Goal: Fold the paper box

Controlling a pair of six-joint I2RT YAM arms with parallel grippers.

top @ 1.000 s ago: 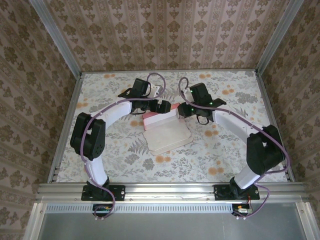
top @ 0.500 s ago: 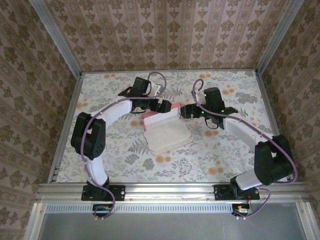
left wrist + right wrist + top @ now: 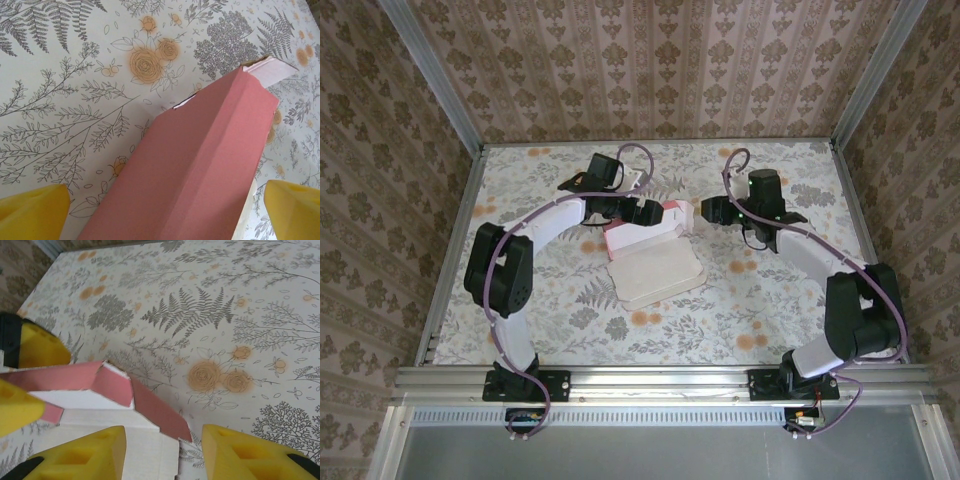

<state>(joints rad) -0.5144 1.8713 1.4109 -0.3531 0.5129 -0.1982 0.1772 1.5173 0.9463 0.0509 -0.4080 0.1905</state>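
In the middle of the bench (image 3: 770, 300) the box (image 3: 645, 250) lies with its pale panel (image 3: 660, 280) flat and one pink wall (image 3: 200, 165) raised. The left fingers (image 3: 30, 212) stand apart on both sides of this wall, we think to steady it. The right fingers (image 3: 95, 455), open, hang beside the end tab (image 3: 160, 415); nothing blocks them.

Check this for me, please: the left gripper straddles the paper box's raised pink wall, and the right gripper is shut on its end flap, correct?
Not quite: the right gripper is open, jaws spread with nothing pinched, as the right wrist view shows. The left gripper does straddle the raised pink wall of the paper box.
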